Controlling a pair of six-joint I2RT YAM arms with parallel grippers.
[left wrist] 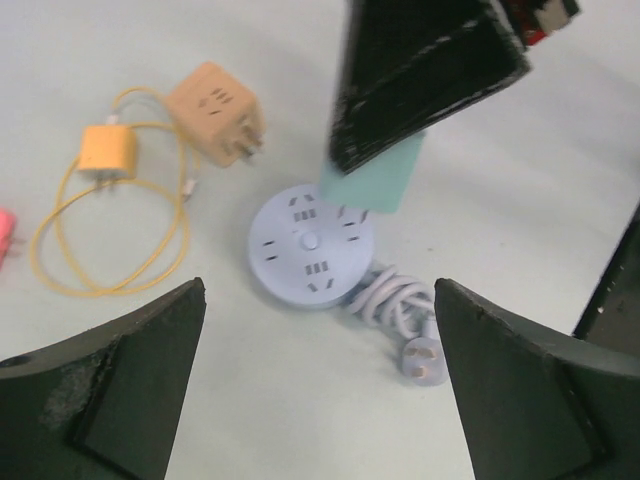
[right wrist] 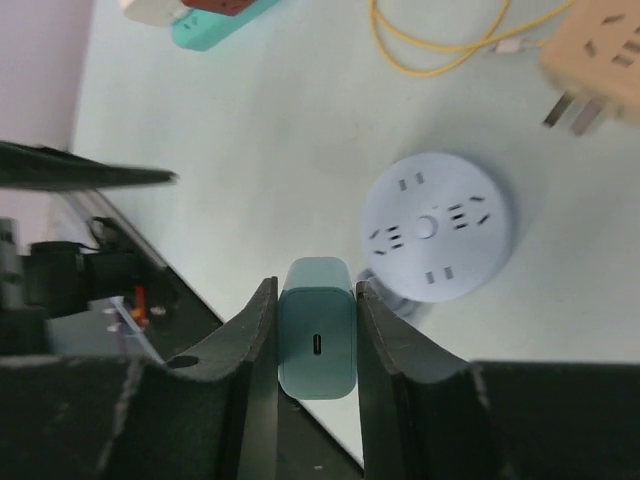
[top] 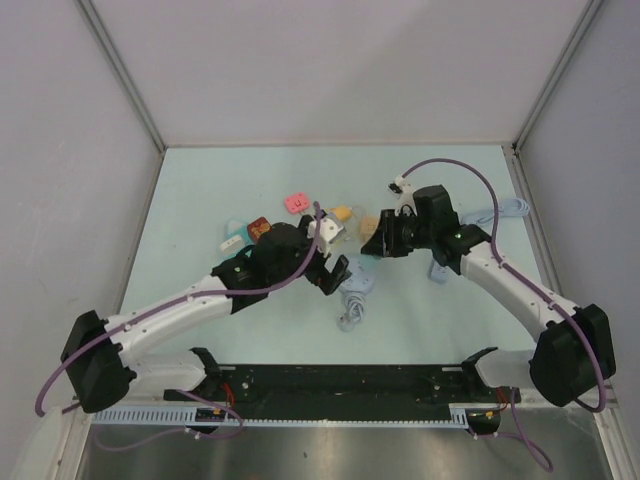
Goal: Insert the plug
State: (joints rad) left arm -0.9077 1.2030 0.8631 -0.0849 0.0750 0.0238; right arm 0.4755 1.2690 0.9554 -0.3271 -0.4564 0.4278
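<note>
Right gripper [right wrist: 316, 290] clamped on the teal plug [right wrist: 317, 325], one finger on each side. A USB-C port in the plug's end faces the wrist camera. The plug is held off the table [top: 200, 200], over the far-right rim of the round lilac socket [left wrist: 310, 250], and is not seated.

Left gripper [left wrist: 318, 330] is spread wide and holds nothing. It hangs just left of the socket.

Around the socket:
- its own cord [left wrist: 390, 295], coiled against the near side and ending in a loose pale three-pin end [left wrist: 425, 360]
- tan cube adapter [left wrist: 215, 112] on the far side, prongs toward the socket, apart from it
- yellow charger [left wrist: 108, 152] with a yellow cable [left wrist: 60, 250] looped beside the cube
- further left, a teal strip [right wrist: 215, 25] among red and white pieces
- pink plug adapter at the far side of the clutter

The socket face is uncovered, with slot groups around a centre button.

Writing: the pink adapter's mark is too small to read.
</note>
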